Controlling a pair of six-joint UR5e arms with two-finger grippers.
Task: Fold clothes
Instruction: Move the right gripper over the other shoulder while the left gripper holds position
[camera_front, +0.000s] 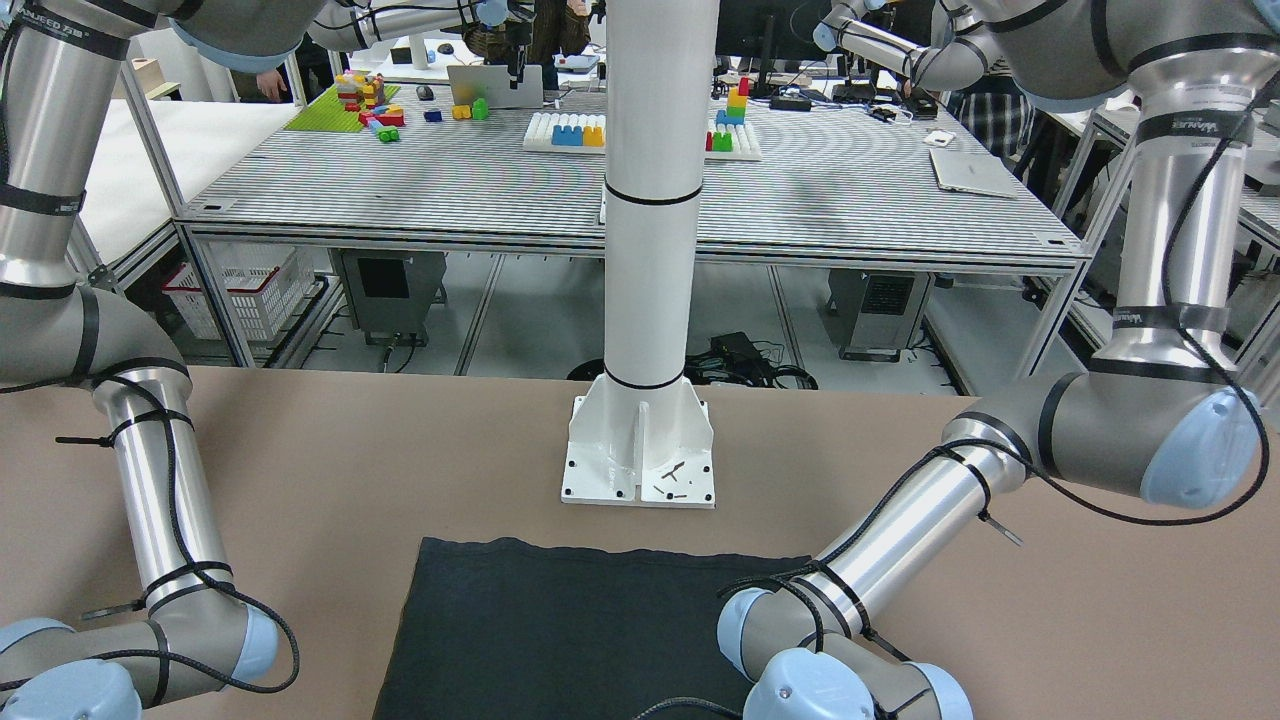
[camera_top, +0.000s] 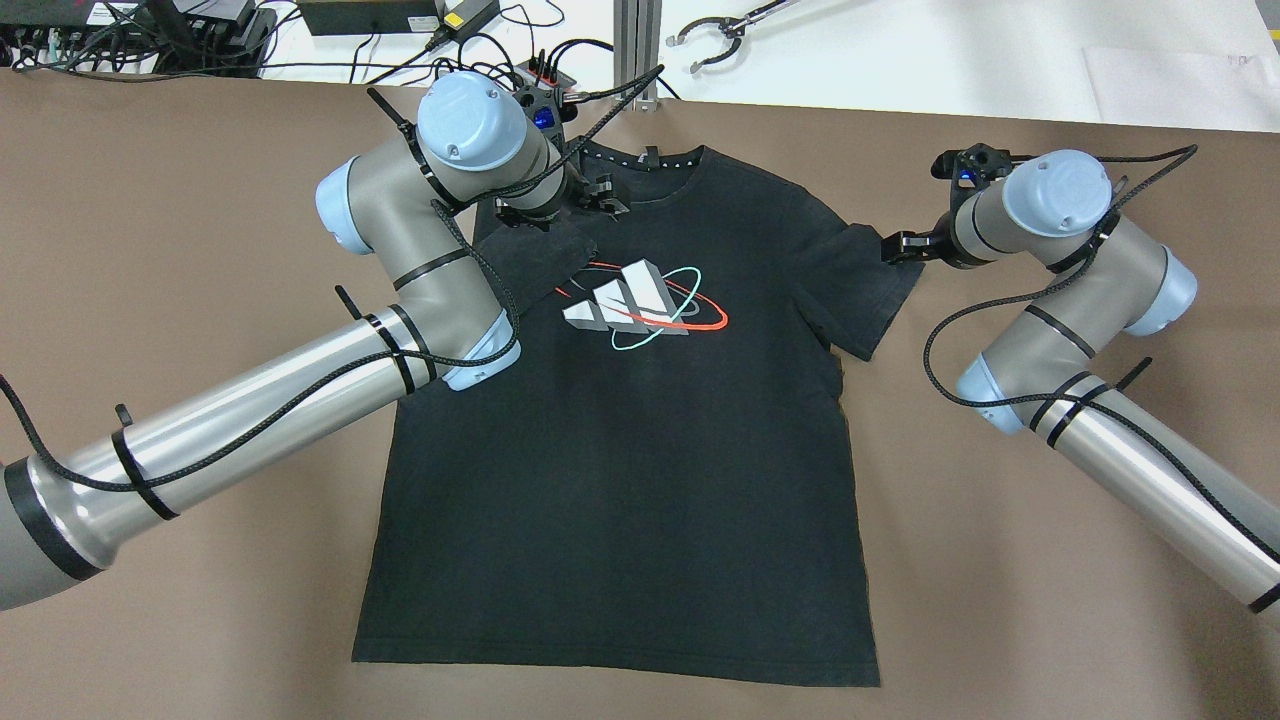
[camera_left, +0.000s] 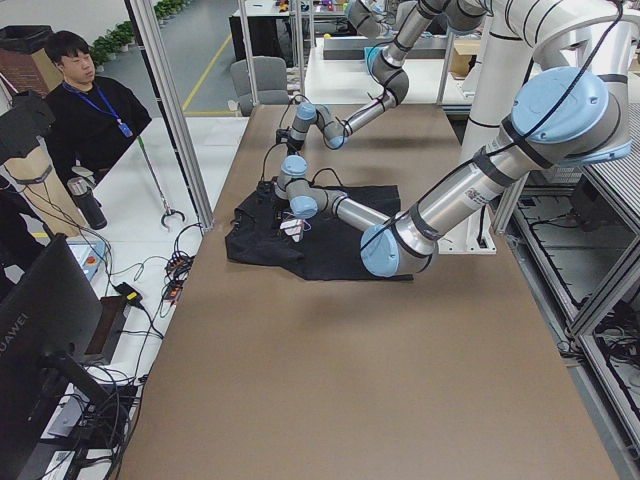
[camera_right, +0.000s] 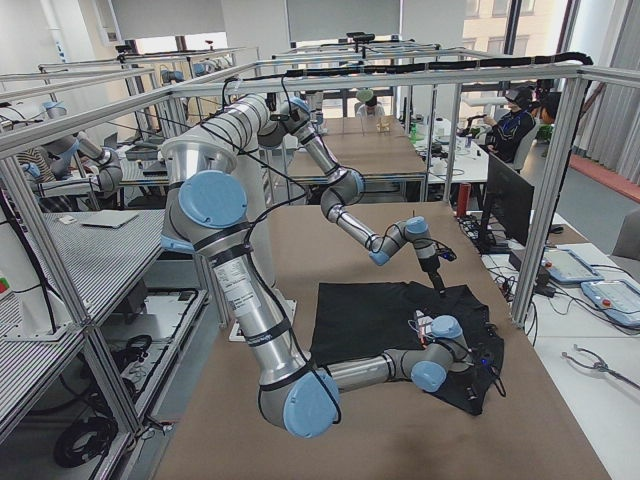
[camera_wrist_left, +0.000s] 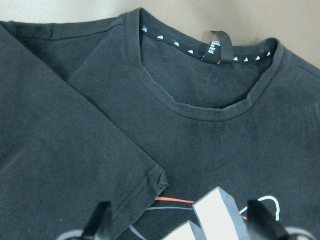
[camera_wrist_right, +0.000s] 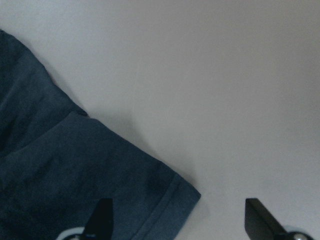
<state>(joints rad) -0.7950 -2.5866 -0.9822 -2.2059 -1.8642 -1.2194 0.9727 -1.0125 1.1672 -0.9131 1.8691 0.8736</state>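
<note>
Item: black short-sleeved knit T-shirt with white three-bar chest print, spread front-up on brown tabletop in the middle of the overhead view; collar at 12 o'clock, hem at 6.
Fold state: sleeve at 10 o'clock turned in over the chest; sleeve at 3 o'clock flat and outspread. Judged early in the task.
Left fingers: spread wide, holding nothing, above the turned-in sleeve's hem, just below the collar.
Right fingers: spread wide, empty, at the outer hem of the 3 o'clock sleeve; one tip over cloth, the other over bare tabletop.
Handling: light, limp, no stiffness; likely to sag, drag and wrinkle when lifted; neither fragile nor slippery.
Grip point: sleeve hem or shoulder seam, where stitched edges give bulk; both layers pinched together; mid-panel best avoided.
Risk: single-layer pinch, or turned-in sleeve dragged open.
</note>
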